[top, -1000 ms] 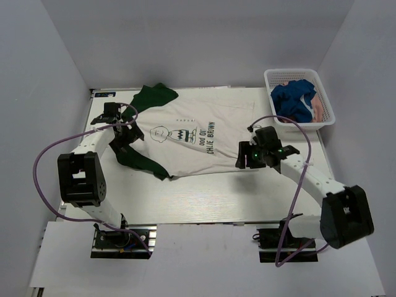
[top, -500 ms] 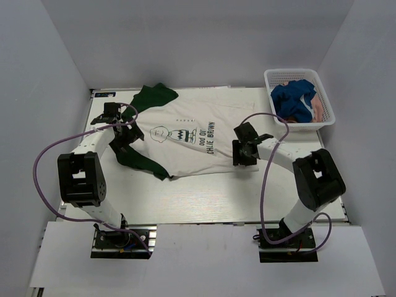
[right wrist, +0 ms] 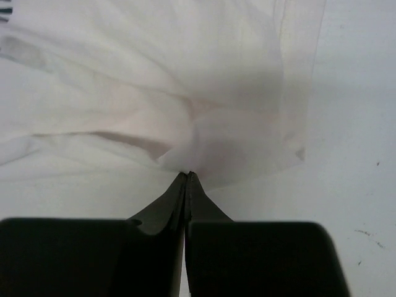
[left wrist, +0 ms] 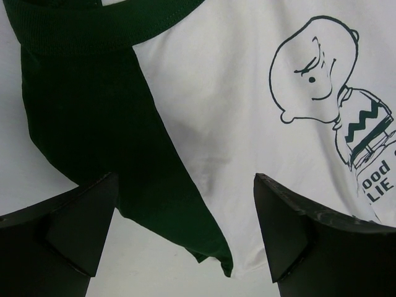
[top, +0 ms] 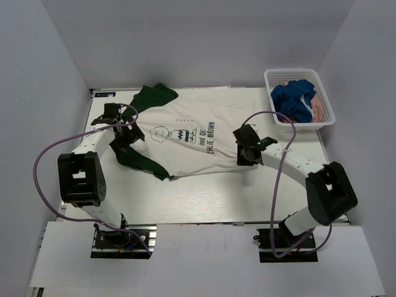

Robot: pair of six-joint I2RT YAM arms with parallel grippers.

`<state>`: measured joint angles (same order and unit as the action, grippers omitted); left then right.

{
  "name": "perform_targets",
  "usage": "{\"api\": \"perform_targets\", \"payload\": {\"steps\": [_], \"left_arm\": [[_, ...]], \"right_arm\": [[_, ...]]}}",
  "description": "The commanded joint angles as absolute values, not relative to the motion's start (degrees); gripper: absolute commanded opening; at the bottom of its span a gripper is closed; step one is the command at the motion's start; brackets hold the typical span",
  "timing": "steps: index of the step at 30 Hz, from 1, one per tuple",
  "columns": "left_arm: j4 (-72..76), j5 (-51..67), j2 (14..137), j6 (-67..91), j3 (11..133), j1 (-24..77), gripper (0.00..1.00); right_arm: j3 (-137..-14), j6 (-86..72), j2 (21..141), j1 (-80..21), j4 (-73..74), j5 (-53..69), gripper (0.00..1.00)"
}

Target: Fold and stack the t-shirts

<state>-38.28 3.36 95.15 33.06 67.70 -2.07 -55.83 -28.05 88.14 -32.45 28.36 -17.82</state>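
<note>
Hem of cream t-shirt (top: 229, 124) pinched between right tool (right wrist: 187, 175) tips

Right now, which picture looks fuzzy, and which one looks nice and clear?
Right wrist view: fuzzy and washed out, with the cream shirt a pale blur bunched at the shut right tool. Left wrist view: sharp, with the cartoon print crisp and the open left tool just dark shapes. Top view: clear, with soft, even light.

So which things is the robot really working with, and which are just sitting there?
For the job: cream Charlie Brown t-shirt.
Just there: blue t-shirt, pink t-shirt, white basket, table.
</note>
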Motion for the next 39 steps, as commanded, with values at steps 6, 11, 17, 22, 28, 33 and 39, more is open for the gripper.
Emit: {"api": "perform_targets", "payload": {"steps": [6, 11, 17, 22, 28, 33, 39], "left_arm": [[-36.8, 4.7, 94.0, 33.4, 66.6, -1.8, 1.00], [-36.8, 4.2, 94.6, 33.4, 66.6, -1.8, 1.00], [-36.8, 4.2, 94.0, 33.4, 66.1, -1.8, 1.00], [-36.8, 4.7, 93.4, 33.4, 66.1, -1.8, 1.00], [-35.6, 4.7, 92.9, 33.9, 65.0, -1.8, 1.00], [-32.8, 4.7, 95.6, 33.9, 63.2, -1.8, 1.00], [-32.8, 4.2, 99.7, 33.9, 63.2, -1.8, 1.00]], "right_arm": [[-33.9, -37.2, 69.1, -35.5, 15.0, -12.0, 0.10], [-19.6, -40.3, 53.0, -36.6, 8.2, -12.0, 0.45], [-26.4, -34.0, 48.8, -36.5, 13.4, -17.8, 0.90], [-33.7, -30.0, 60.3, -36.6, 9.4, -16.3, 0.90], [-44.2, -28.7, 77.9, -36.1, 7.3, -13.4, 0.90], [-52.4, -29.0, 88.8, -36.6, 13.8, -12.0, 0.90], [-50.6, -31.0, 89.1, -36.3, 25.6, -14.1, 0.90]]}}
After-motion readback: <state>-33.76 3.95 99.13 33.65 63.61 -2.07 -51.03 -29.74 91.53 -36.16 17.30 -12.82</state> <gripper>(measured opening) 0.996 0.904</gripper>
